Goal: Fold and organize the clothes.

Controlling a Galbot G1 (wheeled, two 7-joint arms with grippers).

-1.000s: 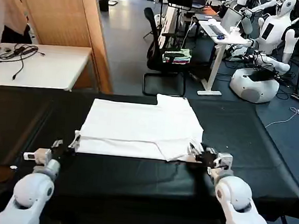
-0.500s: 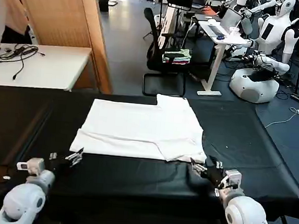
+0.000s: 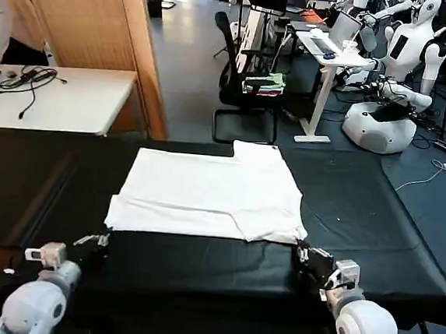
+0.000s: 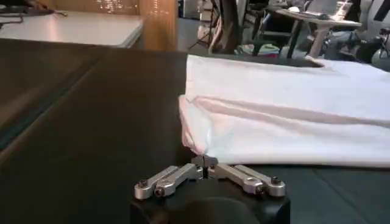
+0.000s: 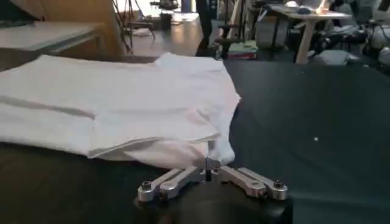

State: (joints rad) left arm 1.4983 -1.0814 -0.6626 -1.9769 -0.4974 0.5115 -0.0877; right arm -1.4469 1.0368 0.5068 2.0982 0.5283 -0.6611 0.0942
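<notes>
The clothes are one white T-shirt spread plain side up on the black table, its near part folded over into a band along the front. My left gripper sits shut at the shirt's near left corner. My right gripper is shut at the near right corner, its tips right against the cloth without clearly holding it. Seen from the wrists, the shirt lies flat just beyond the left gripper and the right gripper.
Behind the table stands an office chair holding a small stack of folded green and pale garments. A white desk with cables and a wooden partition are at the back left. Parked white robots stand at the back right.
Both grippers have shut at the shirt's near corners. The folded near band stays lying flat.
</notes>
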